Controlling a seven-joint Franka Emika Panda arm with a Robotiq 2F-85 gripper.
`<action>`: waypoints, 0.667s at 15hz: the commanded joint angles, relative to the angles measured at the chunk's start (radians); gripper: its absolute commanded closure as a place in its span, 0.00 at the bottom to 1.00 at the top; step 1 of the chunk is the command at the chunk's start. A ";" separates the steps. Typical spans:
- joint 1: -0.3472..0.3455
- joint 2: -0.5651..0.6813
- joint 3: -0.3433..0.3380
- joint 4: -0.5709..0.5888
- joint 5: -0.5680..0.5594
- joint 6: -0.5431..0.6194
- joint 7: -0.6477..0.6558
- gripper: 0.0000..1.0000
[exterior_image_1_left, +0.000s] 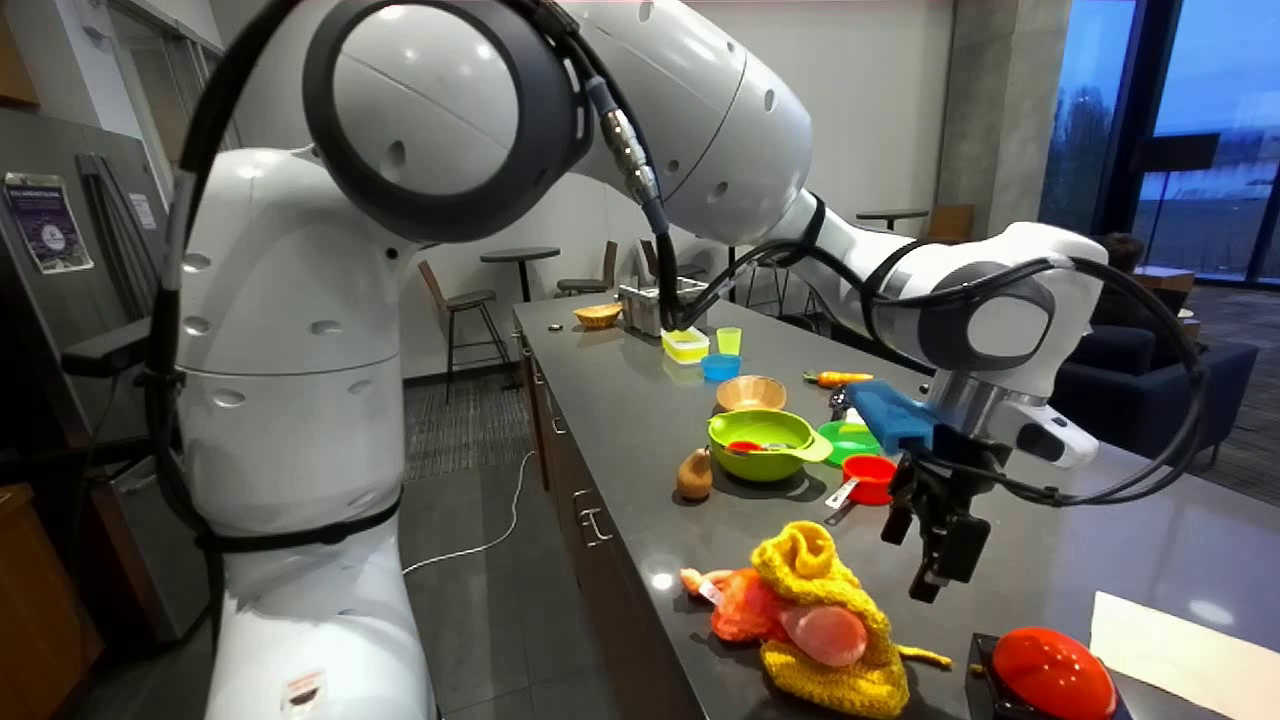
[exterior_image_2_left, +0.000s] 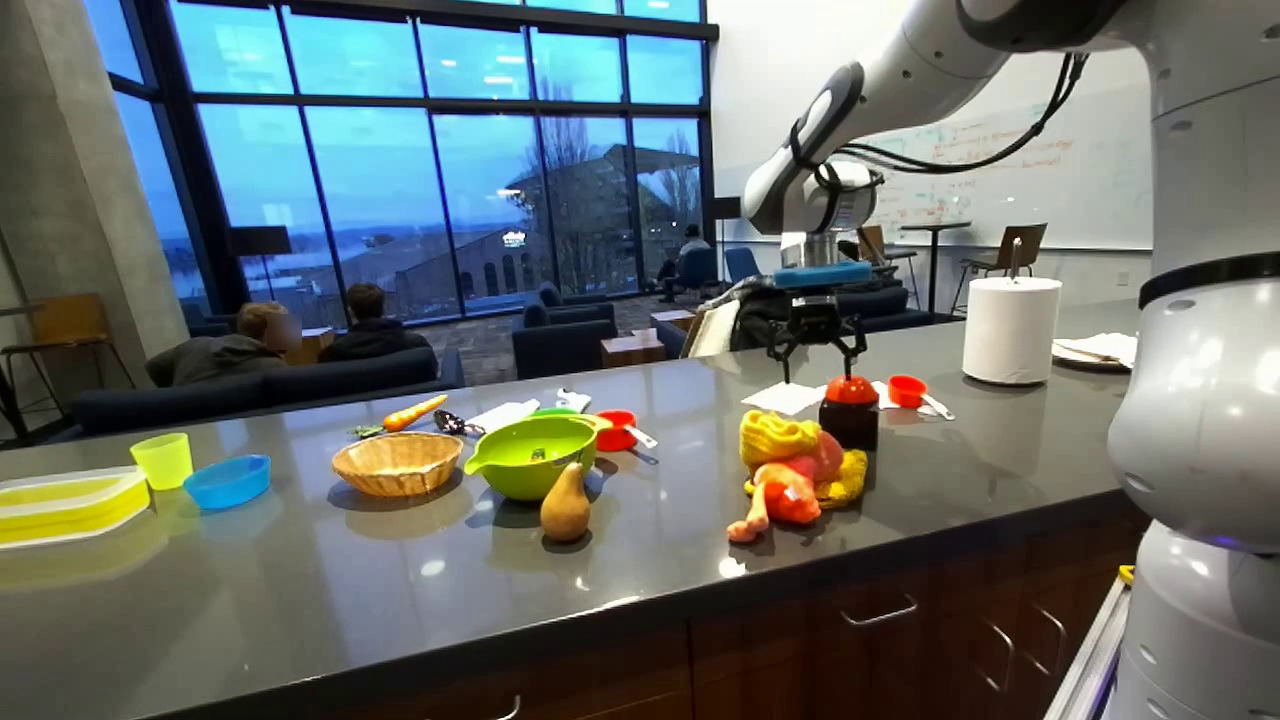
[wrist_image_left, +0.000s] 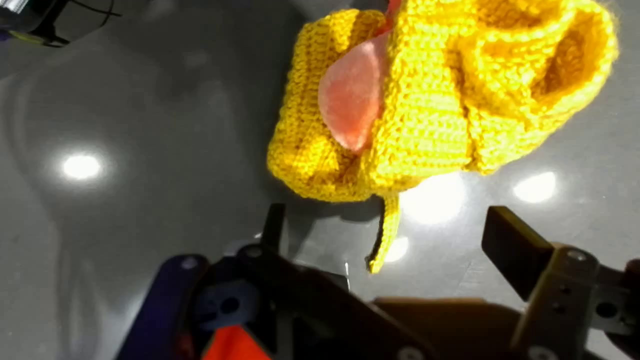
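The long grey table (exterior_image_1_left: 630, 420) runs from the middle of an exterior view down to its bottom right. Above it, the white robot arm (exterior_image_1_left: 720, 110) stretches from lower left to right, its gripper (exterior_image_1_left: 912, 558) hanging over the table with the jaws wide apart. A lime-green bowl (exterior_image_1_left: 757, 464) stands right of centre. Below it, towards the bottom, a yellow knitted piece (exterior_image_1_left: 815, 572) lies in folds on the table, near the jaws; the wrist view has it at the upper middle and right, the jaws along the bottom edge. A pink-and-orange soft toy (exterior_image_1_left: 750, 608) shows between its folds; whether the two are joined, I cannot tell. A red push button (exterior_image_1_left: 1053, 672) on a black base (exterior_image_1_left: 985, 685) sits at the bottom right. Just left of the bowl stands a brown pear (exterior_image_1_left: 694, 475), and a thin yellow strap (wrist_image_left: 390, 230) trails from the knitted piece.
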 joint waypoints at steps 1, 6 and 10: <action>-0.004 0.092 0.003 0.166 -0.066 -0.114 -0.070 0.00; -0.022 0.188 0.004 0.318 -0.074 -0.161 -0.164 0.00; -0.050 0.241 -0.002 0.392 -0.076 -0.175 -0.213 0.00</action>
